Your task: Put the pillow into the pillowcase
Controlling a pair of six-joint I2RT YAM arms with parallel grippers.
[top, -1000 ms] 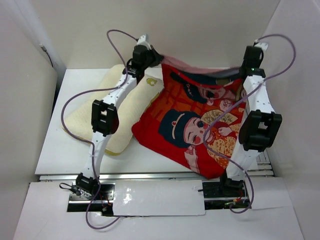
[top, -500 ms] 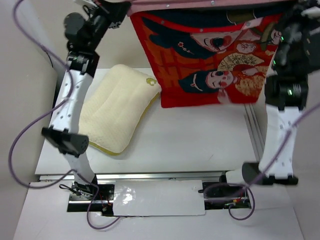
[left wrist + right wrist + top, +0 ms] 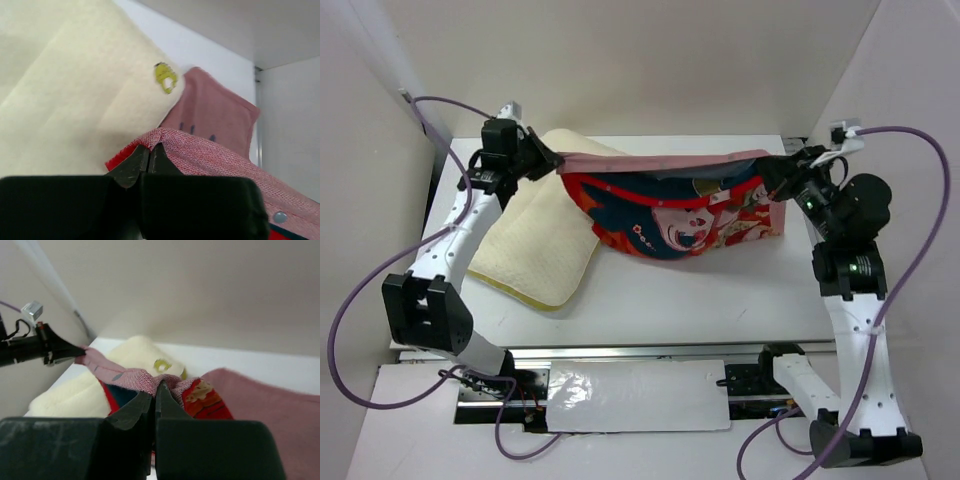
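Left pincer [image 3: 548,160]: clenched on one top corner of the red-orange printed fabric pillowcase [image 3: 670,215]. The wrist view shows its tips pressed together over a fold of the pink woven edge. This corner hangs above the far end of the soft cream rectangular pillow [image 3: 535,250].

Right pincer [image 3: 772,170]: likewise clenched, on the opposite top corner, well to the right of the pillow.

Between the two pincers the case's upper edge is drawn taut. The cloth sags beneath it, printed faces outward, and its lower part appears to rest on the white surface [image 3: 720,290] just right of the pillow.

The pillow lies flat on the surface, wholly outside the case.

Assessment: the case is raised and spread by its corners, but insertion is not begun. Whether each pincer holds one layer or both cannot be told, and no open mouth is visible. Remaining: open the mouth, feed the pillow in, draw the case over it.
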